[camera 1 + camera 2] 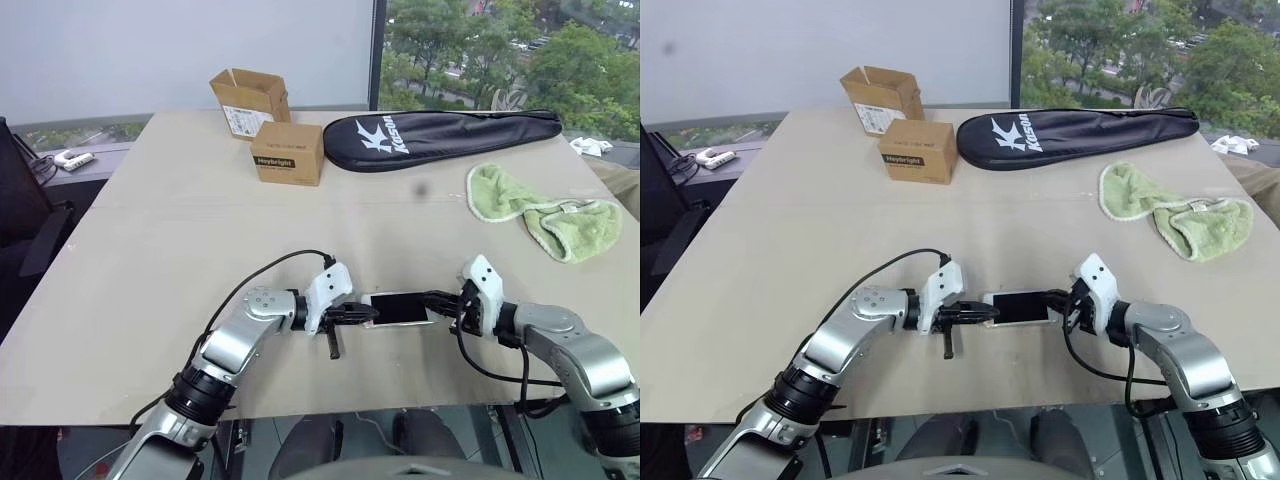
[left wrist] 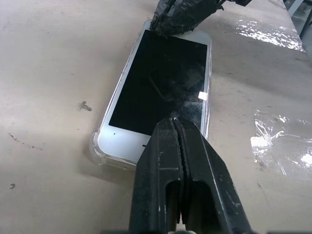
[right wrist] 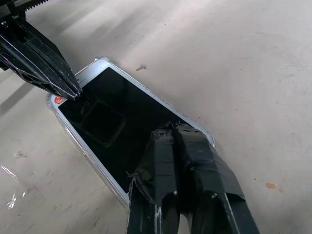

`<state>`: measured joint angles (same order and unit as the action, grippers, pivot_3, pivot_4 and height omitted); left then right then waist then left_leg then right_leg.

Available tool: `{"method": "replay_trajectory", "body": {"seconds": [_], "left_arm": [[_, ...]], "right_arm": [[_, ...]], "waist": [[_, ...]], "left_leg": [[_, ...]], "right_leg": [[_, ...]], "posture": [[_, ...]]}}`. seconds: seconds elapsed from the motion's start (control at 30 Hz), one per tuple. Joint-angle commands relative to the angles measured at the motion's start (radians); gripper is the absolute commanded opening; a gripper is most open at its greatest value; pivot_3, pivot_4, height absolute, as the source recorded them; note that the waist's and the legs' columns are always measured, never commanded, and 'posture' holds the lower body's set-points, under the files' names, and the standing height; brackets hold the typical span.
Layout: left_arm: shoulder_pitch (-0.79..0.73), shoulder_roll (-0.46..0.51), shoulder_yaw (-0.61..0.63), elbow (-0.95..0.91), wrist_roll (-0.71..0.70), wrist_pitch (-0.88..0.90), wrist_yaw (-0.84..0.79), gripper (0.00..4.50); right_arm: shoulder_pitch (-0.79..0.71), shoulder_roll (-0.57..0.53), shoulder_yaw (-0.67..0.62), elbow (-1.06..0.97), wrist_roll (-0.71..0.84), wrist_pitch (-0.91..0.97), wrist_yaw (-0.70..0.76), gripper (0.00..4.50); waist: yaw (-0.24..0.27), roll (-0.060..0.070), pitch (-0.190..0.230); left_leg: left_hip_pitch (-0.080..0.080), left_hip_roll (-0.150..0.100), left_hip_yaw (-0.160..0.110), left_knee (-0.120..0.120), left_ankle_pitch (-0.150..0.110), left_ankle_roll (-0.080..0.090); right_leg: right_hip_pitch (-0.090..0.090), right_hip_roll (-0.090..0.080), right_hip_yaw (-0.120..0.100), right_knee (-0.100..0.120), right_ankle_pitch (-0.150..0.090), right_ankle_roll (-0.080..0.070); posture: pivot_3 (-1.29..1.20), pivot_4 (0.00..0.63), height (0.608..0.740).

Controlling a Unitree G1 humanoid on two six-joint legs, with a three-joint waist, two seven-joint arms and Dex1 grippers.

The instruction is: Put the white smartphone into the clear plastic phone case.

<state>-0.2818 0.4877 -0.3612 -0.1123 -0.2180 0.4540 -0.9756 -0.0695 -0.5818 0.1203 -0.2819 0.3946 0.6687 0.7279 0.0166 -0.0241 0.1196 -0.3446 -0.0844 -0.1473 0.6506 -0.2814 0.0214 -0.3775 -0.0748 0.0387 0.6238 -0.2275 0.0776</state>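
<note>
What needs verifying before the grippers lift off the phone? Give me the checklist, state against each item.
1. White smartphone lies inside the clear plastic phone case: ok, the case rim shows around its near corner.
2. All four corners fully seated: cannot tell, the far end is covered.
3. Left gripper shut, tips over the phone's near end: ok.
4. Right gripper shut, tips over the opposite end: ok.
5. Phone screen up and flat on the table: ok.
6. Cardboard boxes, racket bag and green towel stay well away: ok.

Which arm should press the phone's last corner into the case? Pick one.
Left, probably. The left tool rests shut on the white smartphone at the end where the clear plastic phone case rim still sticks out.
</note>
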Motion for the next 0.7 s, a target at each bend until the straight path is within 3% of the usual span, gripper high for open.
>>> {"method": "replay_trajectory", "body": {"seconds": [0.03,0.33,0.57,0.7], "left_arm": [[0.001,0.014,0.010,-0.021,0.008,0.014,0.008,0.00],[-0.003,0.017,0.014,-0.021,0.005,0.018,0.014,0.00],[-0.009,0.008,0.009,-0.014,0.005,0.015,0.017,0.00],[-0.011,0.001,0.006,-0.010,0.007,0.010,0.019,0.00]], "right_arm": [[0.078,-0.041,0.118,0.269,-0.139,0.150,-0.080,0.03],[0.081,-0.059,0.142,0.302,-0.162,0.121,-0.074,0.03],[0.121,-0.076,0.092,0.271,-0.142,-0.146,0.030,0.03],[0.157,-0.052,0.032,0.279,-0.126,-0.412,0.088,0.03]], "waist": [[0.000,-0.001,0.000],[0.000,-0.005,-0.003],[0.001,-0.004,-0.001],[0.005,-0.001,0.003]], "left_leg": [[0.000,0.000,0.000,0.000,0.000,0.000],[-0.001,0.001,0.001,-0.003,0.000,0.000],[-0.002,0.001,0.001,-0.004,0.000,0.000],[-0.002,0.000,0.000,-0.005,0.000,0.000]], "right_leg": [[0.000,0.000,0.000,0.000,0.000,0.000],[0.003,-0.002,0.000,-0.001,-0.008,0.001],[0.003,-0.004,-0.002,-0.002,-0.008,0.001],[-0.001,-0.005,-0.004,-0.005,-0.008,0.001]], "posture": [[0.00,0.150,0.740],[0.00,0.150,0.740],[0.00,0.150,0.740],[0.00,0.150,0.740]]}}
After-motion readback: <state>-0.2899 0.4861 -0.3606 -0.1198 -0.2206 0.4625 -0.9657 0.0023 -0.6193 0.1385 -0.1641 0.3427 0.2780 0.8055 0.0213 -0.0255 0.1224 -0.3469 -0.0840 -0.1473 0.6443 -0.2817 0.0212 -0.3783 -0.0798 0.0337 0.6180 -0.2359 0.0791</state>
